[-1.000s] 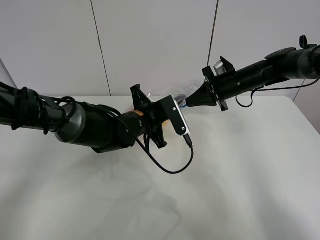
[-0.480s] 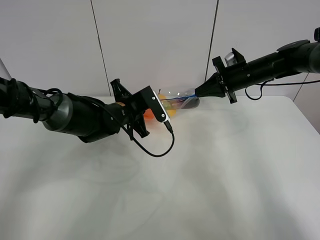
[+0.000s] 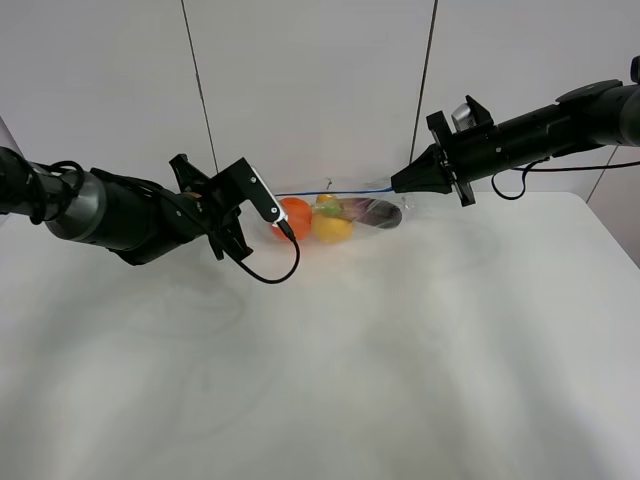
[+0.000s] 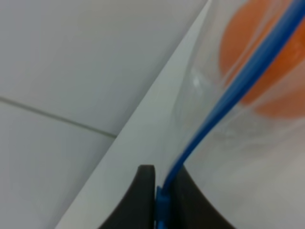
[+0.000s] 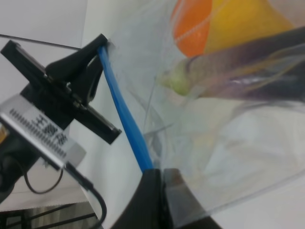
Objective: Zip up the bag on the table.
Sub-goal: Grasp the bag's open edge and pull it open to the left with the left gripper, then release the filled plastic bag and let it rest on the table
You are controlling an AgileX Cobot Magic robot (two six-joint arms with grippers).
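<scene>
The clear crinkly plastic zip bag is hanging between the two arms at the far side of the large white matte table, close to the grey panelled wall. Its blue seal strip is running along the upper edge and is being stretched almost straight from one gripper to the other. The left gripper is pinching the left end of this strip: in the left wrist view its two black fingers are pressing together with the blue strip and the edge of the clear film between them. The right gripper is gripping the other end in the same way, its jaws are pressing tight on the strip and on the clear film beside it. In the high view the right gripper is pointing toward the left one from the right side, and both are standing a little above the tabletop. Inside the bag a round orange item is lying nearest to the left gripper, a yellow item is sitting beside it in the middle, and a long dark purple item with a pale green end is lying toward the right gripper. The lower part of the bag is sagging down to the table surface, but I cannot tell if it is really touching it
</scene>
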